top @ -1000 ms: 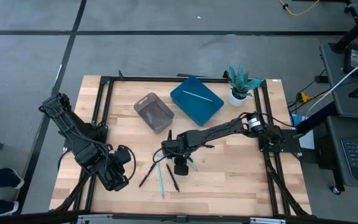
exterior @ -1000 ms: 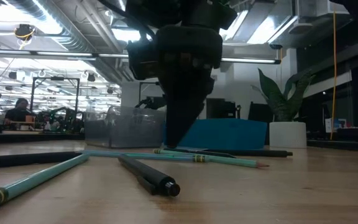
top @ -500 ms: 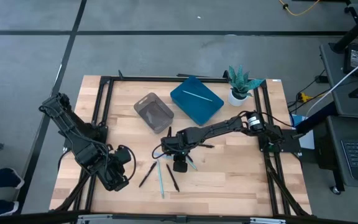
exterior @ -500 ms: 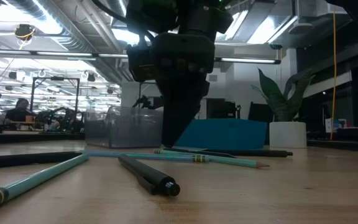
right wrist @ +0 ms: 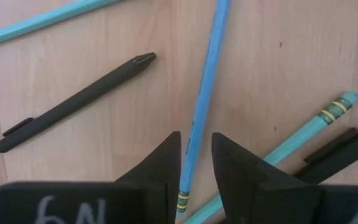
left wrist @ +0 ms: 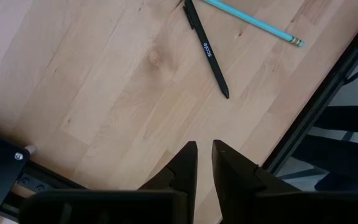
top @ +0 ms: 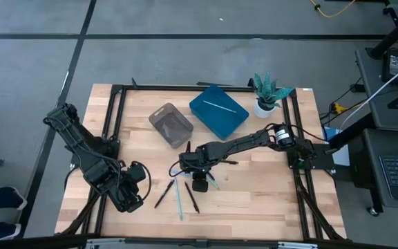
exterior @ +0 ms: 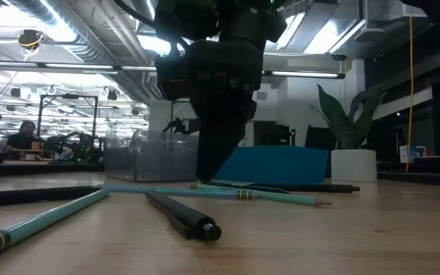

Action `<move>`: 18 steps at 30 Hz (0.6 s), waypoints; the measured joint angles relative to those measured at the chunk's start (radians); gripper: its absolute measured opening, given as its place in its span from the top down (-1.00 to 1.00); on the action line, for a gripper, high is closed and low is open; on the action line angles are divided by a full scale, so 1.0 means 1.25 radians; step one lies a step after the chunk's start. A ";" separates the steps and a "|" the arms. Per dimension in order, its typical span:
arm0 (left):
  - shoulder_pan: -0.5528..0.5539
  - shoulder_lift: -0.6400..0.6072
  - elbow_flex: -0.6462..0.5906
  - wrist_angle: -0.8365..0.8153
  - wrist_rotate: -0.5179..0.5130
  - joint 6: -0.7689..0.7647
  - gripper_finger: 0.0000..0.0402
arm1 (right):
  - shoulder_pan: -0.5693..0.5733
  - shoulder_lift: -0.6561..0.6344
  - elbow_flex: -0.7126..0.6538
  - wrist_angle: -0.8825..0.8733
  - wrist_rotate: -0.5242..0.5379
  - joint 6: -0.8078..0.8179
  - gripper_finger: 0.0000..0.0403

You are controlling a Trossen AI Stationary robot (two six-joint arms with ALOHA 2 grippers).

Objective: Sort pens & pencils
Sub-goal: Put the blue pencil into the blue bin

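Fingertips (right wrist: 166,158) of right gripper (right wrist: 196,163) narrowly parted, empty, straddling blue pencil (right wrist: 205,93); long axis running straight ahead between them; left gripper (left wrist: 204,163) far off.

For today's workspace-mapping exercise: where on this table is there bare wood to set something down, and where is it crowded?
Free: the wood between the right gripper and the table's right rail, and the far-left corner beside the clear bin. Crowded: the front-centre pens and pencils, and the blue tray and plant.
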 joint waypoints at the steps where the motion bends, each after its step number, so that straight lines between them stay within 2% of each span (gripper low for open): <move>1: 0.000 0.000 0.000 0.000 0.000 0.000 0.78 | 0.000 0.000 -0.004 -0.001 0.000 0.005 0.54; 18: 0.000 0.000 0.000 0.000 0.000 0.000 0.78 | 0.018 0.003 -0.015 0.027 -0.027 0.020 0.54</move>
